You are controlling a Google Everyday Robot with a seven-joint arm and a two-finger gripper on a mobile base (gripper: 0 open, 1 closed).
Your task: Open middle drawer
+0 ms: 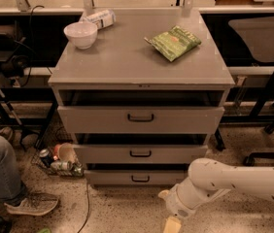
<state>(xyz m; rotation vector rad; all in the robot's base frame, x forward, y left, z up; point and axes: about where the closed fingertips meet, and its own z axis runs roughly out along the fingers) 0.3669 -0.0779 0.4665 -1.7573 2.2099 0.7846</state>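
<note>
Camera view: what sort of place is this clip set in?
Probably a robotics lab or office test area: a grey drawer cabinet on speckled floor, a white bowl and green chip bag on top, a seated person's leg at left. The gripper sits near the floor, before the cabinet.

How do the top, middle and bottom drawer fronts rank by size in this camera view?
1. top drawer, largest
2. middle drawer
3. bottom drawer, smallest
The viewing angle may exaggerate the differences. The gripper hangs low, in front of the bottom drawer.
</note>
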